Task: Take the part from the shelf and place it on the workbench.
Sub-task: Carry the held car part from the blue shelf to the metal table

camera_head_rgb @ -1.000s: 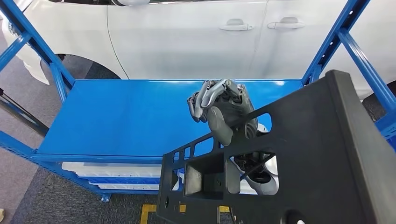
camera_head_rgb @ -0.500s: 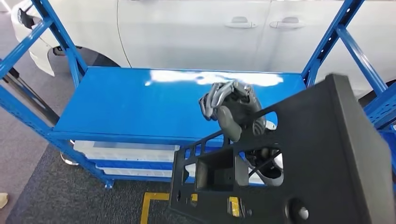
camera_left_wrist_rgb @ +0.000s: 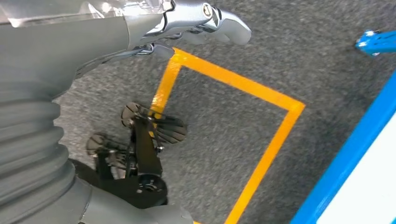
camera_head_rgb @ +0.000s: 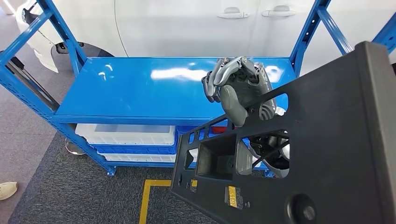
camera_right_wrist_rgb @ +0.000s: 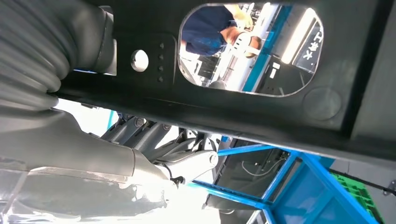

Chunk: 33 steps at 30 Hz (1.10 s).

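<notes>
Biggest thing ahead of me is the white car [camera_head_rgb: 196, 28], parked at the far side behind the blue shelf [camera_head_rgb: 140, 88], whose top deck lies bare and glossy in front of me. White bins [camera_head_rgb: 126, 135] sit on the level beneath it. Nearer, filling the right of my head view, is the black part [camera_head_rgb: 327, 154], a flat moulded panel with cut-outs, already off the shelf and carried tilted, its far edge raised, which I judge keeps it free of the shelf frame while I move. My right hand [camera_head_rgb: 238, 91] grips its upper edge, fingers curled over the rim and thumb pressed against the near face, so the panel hangs from that hold. My left hand [camera_left_wrist_rgb: 205, 21] hangs low over grey carpet and a yellow floor line [camera_left_wrist_rgb: 261, 93]; whether its fingers are spread or curled I cannot tell. I see no workbench yet, so placing lies ahead.
</notes>
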Each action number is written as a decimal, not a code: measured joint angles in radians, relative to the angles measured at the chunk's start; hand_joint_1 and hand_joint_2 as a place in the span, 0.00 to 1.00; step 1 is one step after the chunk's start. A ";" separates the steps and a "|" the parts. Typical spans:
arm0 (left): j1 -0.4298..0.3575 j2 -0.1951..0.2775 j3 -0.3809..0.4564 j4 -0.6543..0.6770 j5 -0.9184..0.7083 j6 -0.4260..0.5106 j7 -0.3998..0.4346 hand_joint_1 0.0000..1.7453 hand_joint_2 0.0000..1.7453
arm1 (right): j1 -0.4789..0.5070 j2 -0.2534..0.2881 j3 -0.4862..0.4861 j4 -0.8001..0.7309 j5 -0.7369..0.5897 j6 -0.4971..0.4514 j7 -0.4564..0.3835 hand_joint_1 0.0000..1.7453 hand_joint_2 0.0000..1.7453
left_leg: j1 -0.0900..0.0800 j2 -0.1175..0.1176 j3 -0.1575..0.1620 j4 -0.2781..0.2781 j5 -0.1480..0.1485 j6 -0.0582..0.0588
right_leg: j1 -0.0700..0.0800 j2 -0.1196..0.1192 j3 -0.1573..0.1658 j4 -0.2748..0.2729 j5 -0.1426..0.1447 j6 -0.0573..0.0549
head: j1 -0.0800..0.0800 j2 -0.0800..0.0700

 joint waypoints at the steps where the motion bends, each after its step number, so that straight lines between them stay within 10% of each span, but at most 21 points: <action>1: -0.001 0.000 -0.003 0.000 -0.002 -0.001 0.000 0.00 1.00 | -0.001 -0.002 0.003 -0.001 0.000 -0.002 -0.001 1.00 1.00 | 0.001 0.000 -0.015 0.070 -0.048 -0.004 | 0.001 0.000 -0.016 0.001 0.013 -0.002 | -0.001 0.000; 4: -0.002 0.002 -0.009 0.000 -0.007 -0.003 0.000 0.00 1.00 | -0.005 -0.016 0.013 -0.002 0.001 -0.011 -0.011 1.00 1.00 | 0.002 0.000 0.006 0.171 -0.061 -0.004 | 0.005 0.000 -0.064 0.003 0.049 0.000 | -0.001 0.000; 8: -0.005 0.008 -0.013 0.000 -0.008 -0.004 0.000 0.00 1.00 | -0.016 -0.036 0.018 -0.011 0.006 -0.016 -0.030 1.00 1.00 | -0.008 0.000 0.211 -0.070 -0.031 0.024 | 0.010 0.000 -0.105 0.004 0.092 0.009 | 0.000 0.000; 10: -0.007 0.011 -0.013 0.000 -0.007 -0.004 0.000 0.00 1.00 | -0.019 -0.042 0.019 -0.014 0.010 -0.016 -0.040 1.00 1.00 | -0.017 0.000 0.251 -0.143 -0.049 0.034 | 0.007 -0.002 -0.107 -0.001 0.111 0.021 | -0.003 0.000; 13: -0.006 0.011 -0.014 0.000 -0.005 -0.004 0.000 0.00 1.00 | -0.012 -0.055 0.020 -0.013 0.018 -0.014 -0.062 1.00 1.00 | -0.013 0.005 0.233 -0.164 -0.008 0.049 | 0.004 -0.001 -0.119 0.008 0.098 0.038 | -0.005 0.000; 17: -0.006 0.010 -0.014 0.001 -0.004 -0.004 0.000 0.00 1.00 | -0.001 -0.073 0.022 -0.010 0.020 -0.013 -0.069 1.00 1.00 | -0.009 0.009 0.169 -0.168 0.051 0.058 | -0.004 0.003 -0.177 0.228 -0.081 0.056 | 0.002 0.000; 19: -0.005 0.010 -0.014 0.001 -0.004 -0.004 0.000 0.00 1.00 | 0.004 -0.077 0.023 -0.009 0.021 -0.011 -0.069 1.00 1.00 | -0.007 0.010 0.130 -0.161 0.075 0.054 | -0.010 0.003 -0.165 0.290 -0.071 0.065 | 0.002 0.000; 21: -0.005 0.010 -0.014 0.001 -0.003 -0.005 0.000 0.00 1.00 | 0.002 -0.079 0.024 -0.009 0.018 -0.006 -0.065 1.00 1.00 | -0.003 0.010 0.093 -0.144 0.094 0.046 | -0.018 0.003 -0.085 0.215 -0.025 0.071 | 0.002 0.000; 24: -0.006 0.011 -0.014 0.001 0.000 -0.005 0.000 0.00 1.00 | -0.012 -0.080 0.025 -0.008 0.002 0.001 -0.051 1.00 1.00 | -0.004 0.008 0.056 -0.116 0.113 0.028 | -0.016 0.006 0.040 0.039 -0.054 0.060 | 0.004 0.000; 27: -0.005 0.012 -0.014 0.001 0.001 -0.003 0.000 0.00 1.00 | -0.022 -0.080 0.027 -0.006 -0.011 0.002 -0.042 1.00 1.00 | -0.001 0.009 0.050 -0.125 0.134 0.006 | -0.011 0.011 0.035 0.019 -0.052 0.030 | 0.010 0.000; 30: -0.002 0.012 -0.014 0.001 0.001 0.002 0.001 0.00 1.00 | -0.027 -0.080 0.028 -0.005 -0.018 0.002 -0.038 1.00 1.00 | 0.004 0.007 0.012 -0.064 0.061 -0.010 | -0.012 0.015 0.004 0.012 -0.015 0.009 | 0.007 0.000; 33: -0.002 0.012 -0.014 0.001 0.001 0.016 0.006 0.00 1.00 | -0.025 -0.080 0.033 -0.002 -0.021 0.002 -0.037 1.00 1.00 | 0.005 0.006 -0.044 0.126 -0.051 -0.014 | -0.008 0.025 -0.032 0.011 0.015 0.004 | 0.004 0.000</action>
